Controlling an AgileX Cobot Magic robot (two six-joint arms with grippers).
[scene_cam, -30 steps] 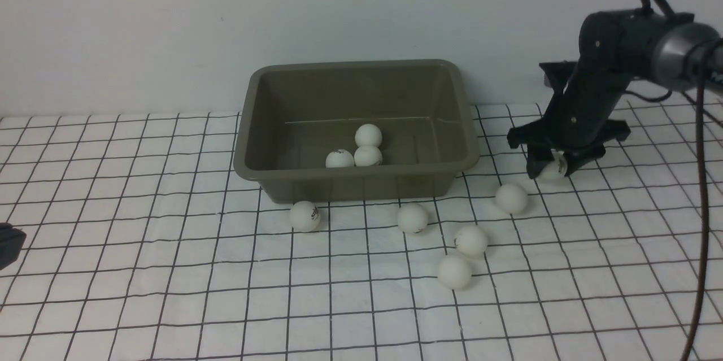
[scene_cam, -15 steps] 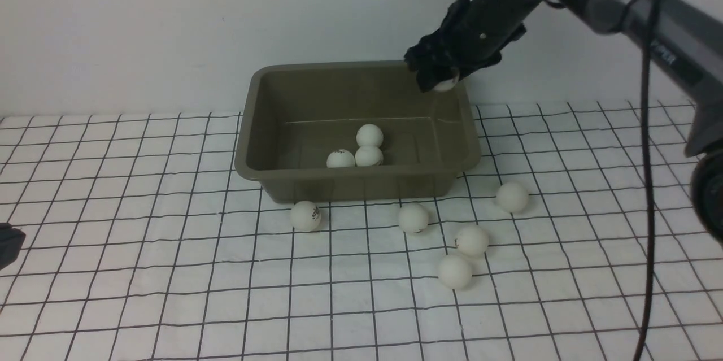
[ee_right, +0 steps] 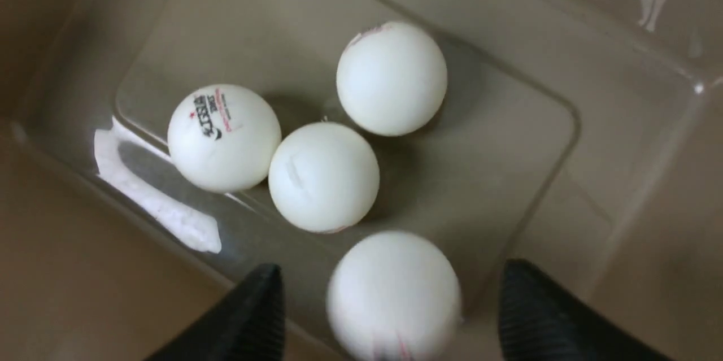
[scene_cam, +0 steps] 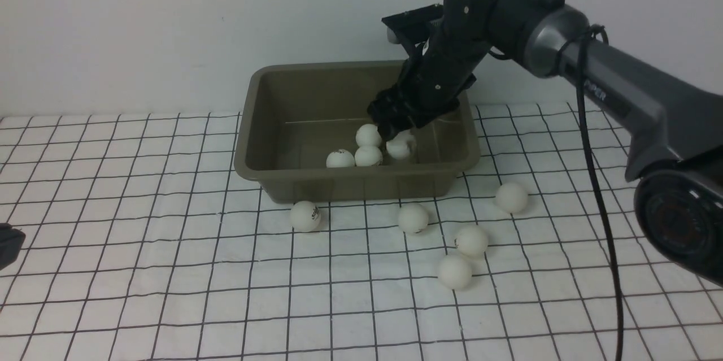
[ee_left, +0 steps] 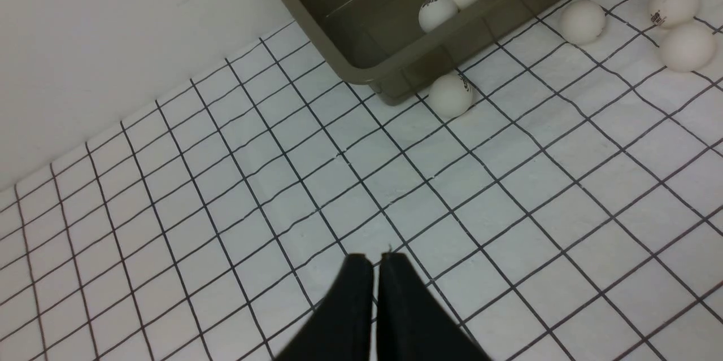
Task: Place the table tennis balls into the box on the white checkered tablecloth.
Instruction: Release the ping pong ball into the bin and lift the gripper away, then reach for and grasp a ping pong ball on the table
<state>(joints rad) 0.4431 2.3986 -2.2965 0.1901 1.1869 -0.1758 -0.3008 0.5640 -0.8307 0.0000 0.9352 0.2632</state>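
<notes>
The box (scene_cam: 316,186) is lying mouth up, long axis running left to right, its left half bare, while the right gripper (scene_cam: 393,130) is hanging inside with fingers apart around a loose ball (scene_cam: 399,148).

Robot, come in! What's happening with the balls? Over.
Right end effector open over the box, loose ball beneath. Left end effector shut, empty. Five balls on the tablecloth. Nothing blocking.

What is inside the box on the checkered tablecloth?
Four table tennis balls: three clustered on the box floor, a fourth, blurred, below the open right tool. In the front view, the right arm hides the far right corner.
</notes>
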